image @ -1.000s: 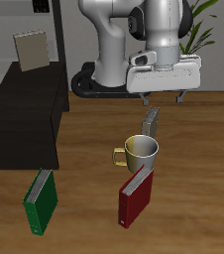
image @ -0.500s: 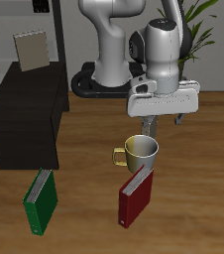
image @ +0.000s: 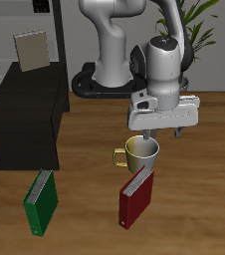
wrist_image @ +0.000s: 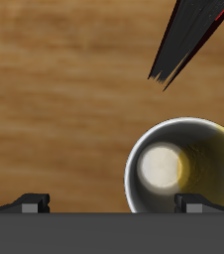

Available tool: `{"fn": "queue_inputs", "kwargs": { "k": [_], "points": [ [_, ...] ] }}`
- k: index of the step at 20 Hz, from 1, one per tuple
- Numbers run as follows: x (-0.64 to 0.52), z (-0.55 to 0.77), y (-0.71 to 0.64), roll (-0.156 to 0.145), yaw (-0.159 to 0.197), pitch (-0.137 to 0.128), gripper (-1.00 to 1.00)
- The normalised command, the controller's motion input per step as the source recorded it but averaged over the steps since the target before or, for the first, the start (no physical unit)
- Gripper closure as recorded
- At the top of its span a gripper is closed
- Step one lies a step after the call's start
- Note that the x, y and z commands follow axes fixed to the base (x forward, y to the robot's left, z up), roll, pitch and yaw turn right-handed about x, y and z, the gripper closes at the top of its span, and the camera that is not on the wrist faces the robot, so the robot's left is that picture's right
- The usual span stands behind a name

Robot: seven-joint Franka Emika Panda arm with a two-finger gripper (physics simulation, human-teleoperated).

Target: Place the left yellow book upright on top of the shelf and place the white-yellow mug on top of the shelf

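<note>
The claw (image: 163,130) hangs with fingers spread apart, gripping nothing, just above and behind the cream-white mug with yellow handle (image: 140,153) standing mid-bench; the black box-shaped shelf (image: 25,120) sits well apart.

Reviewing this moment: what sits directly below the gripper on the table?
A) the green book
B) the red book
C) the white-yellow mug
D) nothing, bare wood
C: in the exterior view the gripper hangs just above the white-yellow mug, and the wrist view shows its open rim beneath the fingers.
</note>
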Motion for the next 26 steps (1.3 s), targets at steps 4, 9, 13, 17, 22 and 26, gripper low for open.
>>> {"fn": "queue_inputs", "kwargs": {
  "k": [4,9,13,17,22,26],
  "points": [
    [0.15,-0.25,-0.11,-0.035,0.039,0.053,-1.0],
    [0.07,-0.24,-0.07,-0.002,0.013,0.065,-1.0],
    [0.07,-0.38,0.03,0.005,0.019,0.08,-1.0],
    [-0.06,-0.12,0.01,0.0,0.005,0.023,1.0],
    [-0.05,0.06,0.02,0.01,-0.004,0.01,1.0],
    [-0.07,0.13,-0.04,0.002,-0.013,-0.007,1.0]
  ]
}}
